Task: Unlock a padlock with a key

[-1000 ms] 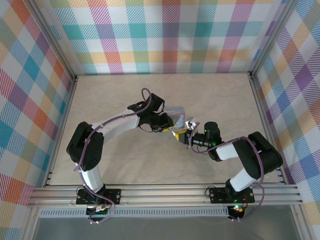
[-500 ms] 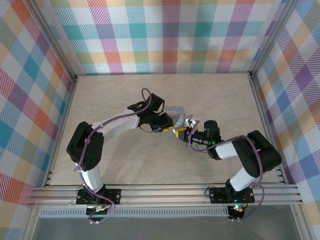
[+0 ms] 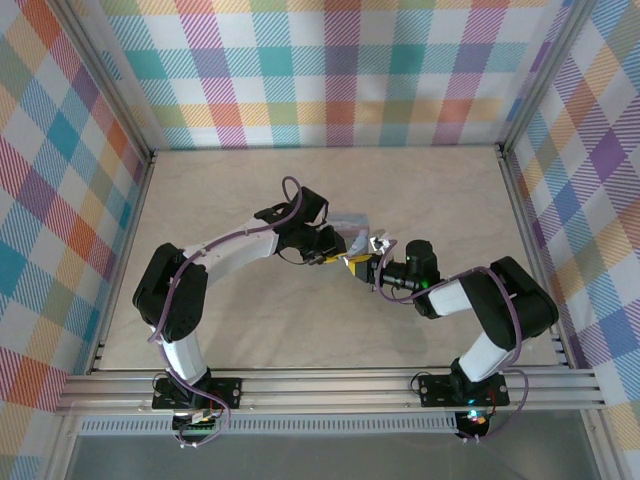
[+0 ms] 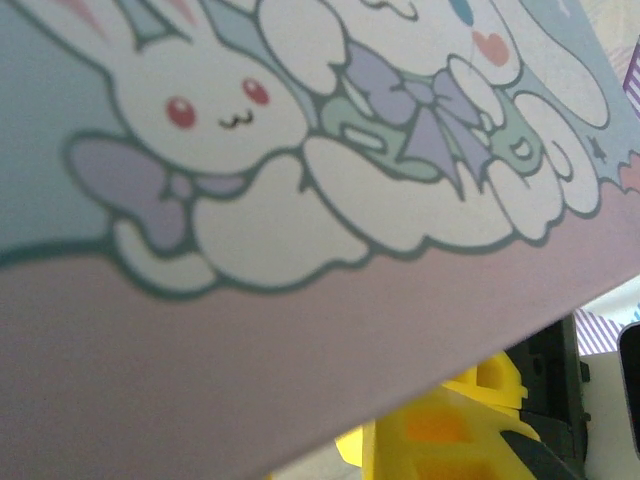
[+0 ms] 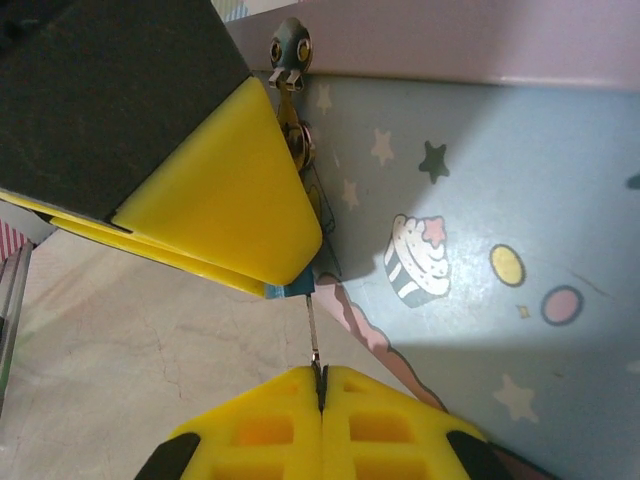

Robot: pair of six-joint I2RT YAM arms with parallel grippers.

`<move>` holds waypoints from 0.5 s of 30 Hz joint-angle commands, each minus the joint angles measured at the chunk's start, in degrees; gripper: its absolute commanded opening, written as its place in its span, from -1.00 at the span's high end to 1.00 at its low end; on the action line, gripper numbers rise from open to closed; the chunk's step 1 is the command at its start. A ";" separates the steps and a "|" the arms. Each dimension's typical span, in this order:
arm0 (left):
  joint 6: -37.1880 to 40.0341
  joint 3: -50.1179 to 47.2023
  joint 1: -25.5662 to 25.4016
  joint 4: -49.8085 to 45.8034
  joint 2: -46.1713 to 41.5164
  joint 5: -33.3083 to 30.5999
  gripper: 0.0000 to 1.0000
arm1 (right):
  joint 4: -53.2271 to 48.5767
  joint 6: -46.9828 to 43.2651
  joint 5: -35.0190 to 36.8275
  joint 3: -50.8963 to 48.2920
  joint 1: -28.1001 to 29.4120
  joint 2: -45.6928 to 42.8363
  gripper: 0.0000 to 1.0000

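Observation:
The padlock [image 5: 291, 288] shows as a small blue corner poking out from between the yellow fingers of my left gripper [image 5: 285, 272], which is shut on it beside the pale blue tin [image 5: 480, 200]. My right gripper [image 5: 320, 378] is shut on the key [image 5: 312, 335]. The key's thin silvery blade runs up from the fingertips to the blue body. Most of the padlock is hidden under the left finger [image 5: 225, 190]. From above, the left gripper [image 3: 343, 262] and the right gripper [image 3: 372, 268] meet tip to tip at the table's middle.
The tin's cartoon-rabbit lid [image 4: 300, 150] sits very close in the left wrist view, with a yellow finger [image 4: 470, 430] below it. A metal clasp [image 5: 290, 45] sits at the tin's rim. Bare marbled table [image 3: 250, 320] surrounds the arms, with checked walls [image 3: 60, 180] on three sides.
The right arm's wrist has edged slightly left toward the left gripper. The left arm and the tin have stayed put.

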 commanded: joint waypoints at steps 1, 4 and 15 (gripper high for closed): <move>1.02 -0.56 0.29 1.88 -2.82 0.90 0.70 | 4.67 1.45 -0.33 1.01 0.27 0.67 1.00; 0.82 -0.84 0.27 2.35 -2.90 0.92 0.70 | 5.50 1.96 -0.90 0.87 0.30 0.78 1.00; 0.10 -1.47 0.01 3.35 -2.83 0.97 0.71 | 8.07 3.43 -3.32 1.42 0.52 2.24 1.00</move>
